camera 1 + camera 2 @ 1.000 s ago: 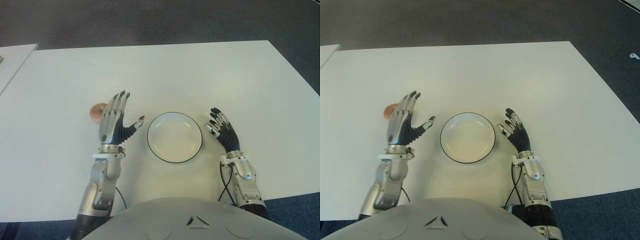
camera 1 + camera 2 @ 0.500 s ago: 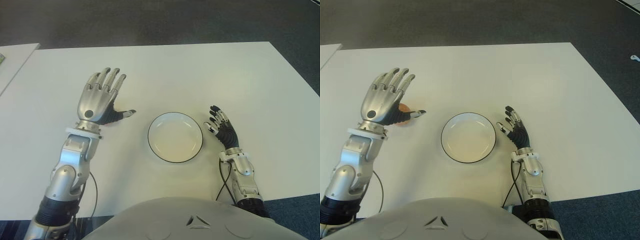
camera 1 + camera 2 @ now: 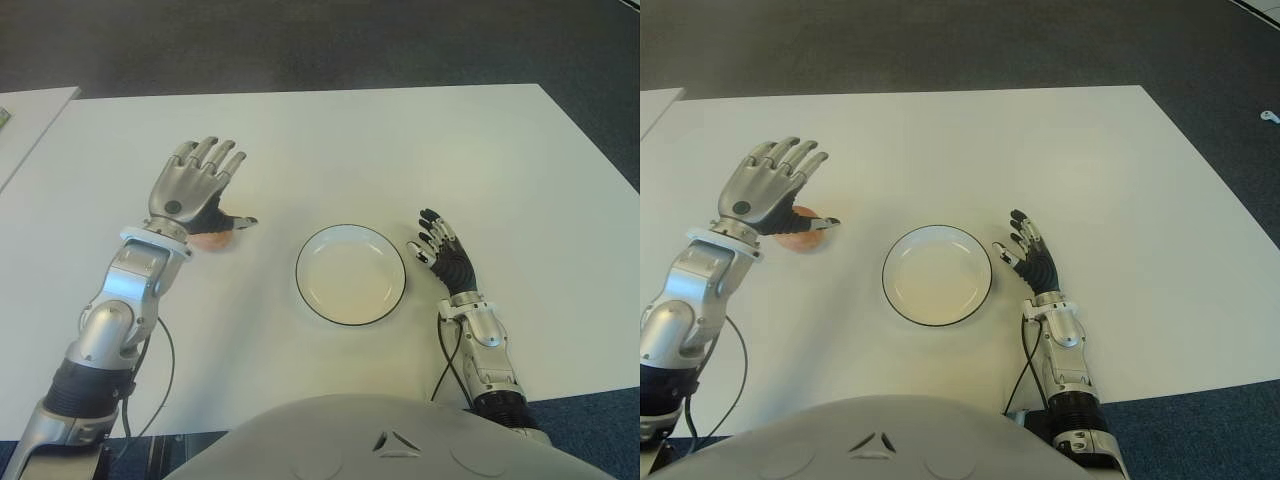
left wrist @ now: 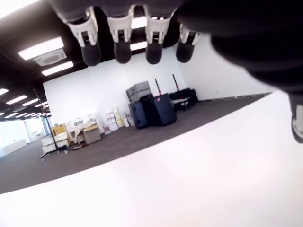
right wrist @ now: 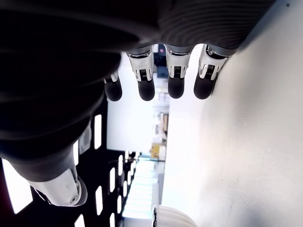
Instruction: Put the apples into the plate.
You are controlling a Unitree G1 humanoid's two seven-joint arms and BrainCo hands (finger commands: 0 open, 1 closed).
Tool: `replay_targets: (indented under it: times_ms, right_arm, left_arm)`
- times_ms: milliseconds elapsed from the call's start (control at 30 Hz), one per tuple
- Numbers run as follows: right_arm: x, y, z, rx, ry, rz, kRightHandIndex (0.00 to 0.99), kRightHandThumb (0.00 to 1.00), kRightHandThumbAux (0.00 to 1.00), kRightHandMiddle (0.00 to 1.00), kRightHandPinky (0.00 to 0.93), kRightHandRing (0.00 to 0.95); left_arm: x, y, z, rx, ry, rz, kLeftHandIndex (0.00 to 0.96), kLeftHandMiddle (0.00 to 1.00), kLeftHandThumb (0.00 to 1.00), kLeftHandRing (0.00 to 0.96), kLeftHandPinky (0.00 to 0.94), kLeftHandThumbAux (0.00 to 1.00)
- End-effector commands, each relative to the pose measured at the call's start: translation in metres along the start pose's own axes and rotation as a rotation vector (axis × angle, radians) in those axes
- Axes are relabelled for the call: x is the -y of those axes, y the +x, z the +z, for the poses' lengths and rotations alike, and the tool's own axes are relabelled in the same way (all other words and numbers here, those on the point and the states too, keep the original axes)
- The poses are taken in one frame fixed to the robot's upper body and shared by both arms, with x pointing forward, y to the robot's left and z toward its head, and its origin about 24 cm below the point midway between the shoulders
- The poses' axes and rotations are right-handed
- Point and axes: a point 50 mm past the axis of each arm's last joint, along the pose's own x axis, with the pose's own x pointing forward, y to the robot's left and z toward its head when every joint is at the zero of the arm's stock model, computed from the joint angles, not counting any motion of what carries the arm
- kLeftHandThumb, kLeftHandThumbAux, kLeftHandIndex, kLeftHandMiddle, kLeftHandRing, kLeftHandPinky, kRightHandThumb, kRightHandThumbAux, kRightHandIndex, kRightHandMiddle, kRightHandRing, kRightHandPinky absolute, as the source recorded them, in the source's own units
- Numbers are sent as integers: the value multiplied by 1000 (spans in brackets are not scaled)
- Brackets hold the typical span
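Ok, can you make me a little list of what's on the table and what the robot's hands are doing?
table: white table
plate: white plate with a dark rim, nothing in it, between the two hands
apple: one apple, mostly hidden under the left hand, to the left of the plate
left hand: left hand above the apple, fingers spread, holding nothing
right hand: right hand to the right of the plate, fingers open, idle
apples in plate: none

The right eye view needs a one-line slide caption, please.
Open left hand poised over the apple left of the empty plate; right hand idle beside it.
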Motion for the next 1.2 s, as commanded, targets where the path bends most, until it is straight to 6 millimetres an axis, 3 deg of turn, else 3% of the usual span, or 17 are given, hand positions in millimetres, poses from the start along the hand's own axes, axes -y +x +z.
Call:
replay_targets:
  times_ms: [33, 633, 1200]
  right_arm:
    - [-5, -19, -31, -167, 36, -6, 0, 100, 681, 0, 0, 0]
    - [-1, -20, -34, -196, 28, -31, 0, 105, 684, 0, 0, 0]
    - [2, -20, -36, -210, 0, -29, 0, 109, 670, 0, 0, 0]
  left_arm:
    - [12, 2, -2, 23, -12, -82, 87, 5, 282, 0, 0, 339]
    - [51, -1, -9, -1, -101, -245, 98, 15, 273, 0, 12, 344]
    - [72, -7, -12, -11, -135, -317, 101, 19, 275, 0, 28, 347]
